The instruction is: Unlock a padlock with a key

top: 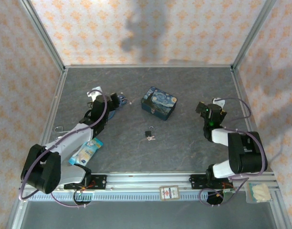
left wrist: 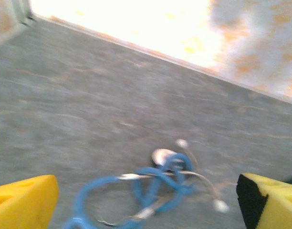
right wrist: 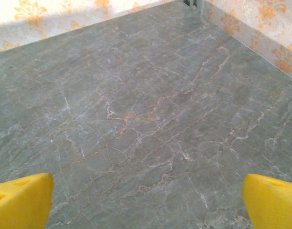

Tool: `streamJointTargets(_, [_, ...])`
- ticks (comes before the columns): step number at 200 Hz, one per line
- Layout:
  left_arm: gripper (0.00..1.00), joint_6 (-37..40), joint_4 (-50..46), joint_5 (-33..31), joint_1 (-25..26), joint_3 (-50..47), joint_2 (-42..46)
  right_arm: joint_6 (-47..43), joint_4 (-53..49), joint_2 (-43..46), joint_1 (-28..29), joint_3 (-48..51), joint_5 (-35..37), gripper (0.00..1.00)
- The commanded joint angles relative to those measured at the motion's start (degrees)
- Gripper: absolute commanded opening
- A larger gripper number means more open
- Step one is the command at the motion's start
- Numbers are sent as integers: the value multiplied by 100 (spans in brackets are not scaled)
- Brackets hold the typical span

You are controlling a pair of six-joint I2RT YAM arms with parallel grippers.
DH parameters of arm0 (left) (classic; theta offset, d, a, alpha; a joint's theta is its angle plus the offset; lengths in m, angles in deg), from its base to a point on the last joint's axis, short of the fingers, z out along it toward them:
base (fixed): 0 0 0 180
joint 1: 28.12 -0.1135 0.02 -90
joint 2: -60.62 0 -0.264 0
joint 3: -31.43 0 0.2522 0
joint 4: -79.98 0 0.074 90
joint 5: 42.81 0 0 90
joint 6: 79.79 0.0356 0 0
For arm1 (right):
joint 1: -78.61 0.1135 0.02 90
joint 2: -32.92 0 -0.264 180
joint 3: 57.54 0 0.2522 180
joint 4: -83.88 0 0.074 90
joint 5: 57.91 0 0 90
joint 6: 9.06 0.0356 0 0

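Note:
The tiny black padlock [top: 149,133] lies on the grey table near the middle, with the small bunch of silvery keys [top: 152,138] right beside it on its near right. My left gripper [top: 118,101] is at the back left, far from both, and stands open over a tangled blue stethoscope [left wrist: 155,186]; its yellow fingers [left wrist: 22,200] are wide apart with nothing held, and that view is blurred. My right gripper [top: 210,109] is on the right side, open above bare tabletop [right wrist: 146,119], its yellow fingertips [right wrist: 275,200] spread at the frame's lower corners.
A blue-and-yellow starry-night tin [top: 159,102] stands behind the padlock. A pale blue packet [top: 86,151] lies by the left arm. A card [top: 169,192] and a small bag [top: 258,192] rest on the near rail. Metal frame posts and patterned walls bound the table.

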Motion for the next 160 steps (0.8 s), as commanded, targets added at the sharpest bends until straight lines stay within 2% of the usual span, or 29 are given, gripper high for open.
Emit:
streamJointTargets(1, [99, 997, 968, -952, -185, -629, 125, -231, 1373, -102, -20, 172, -98, 100])
streamJointTargets(23, [99, 1279, 1631, -1300, -440, -1089, 148, -302, 1957, -393, -35, 308, -156, 100])
streamJointTargets(32, [99, 1148, 1397, -1215, -593, -1010, 142, -354, 1820, -278, -49, 350, -427, 100])
streamJointTargets(47, [99, 1330, 1757, -1233, -734, -1049, -5, -518, 2532, -256, -56, 776, -809, 100])
streamJointTargets(61, [99, 1552, 2356, -1286, -792, -1245, -228, -494, 3690, -528, -61, 1193, -719, 100])
streamJointTargets(74, [99, 1701, 2964, -1232, -826, -1466, -493, -448, 2980, -341, -61, 1015, -640, 100])
streamJointTargets(86, [99, 1800, 3351, -1047, -828, -1663, -645, -463, 3464, -474, -60, 1136, -641, 100])
streamJointTargets(98, [99, 1975, 3935, -876, -847, -1915, -689, -472, 3062, -373, -61, 1033, -656, 100])
streamJointTargets(106, [99, 2027, 4066, -649, -856, -2014, -601, -479, 3219, -419, -56, 1072, -667, 100])
streamJointTargets(119, [99, 2352, 5375, -313, -914, -2460, -664, -477, 3119, -367, -54, 1053, -670, 100])
streamJointTargets(133, [99, 2568, 6301, -330, -979, -2743, -868, -486, 3215, -388, -60, 1070, -680, 100])
streamJointTargets(147, [100, 2304, 7323, 27, -1268, -3110, -1366, -494, 3211, -396, -58, 1072, -680, 100])
streamJointTargets(160, [100, 2377, 8940, 196, -1404, -3435, -2076, -493, 3175, -393, -57, 1061, -677, 100])
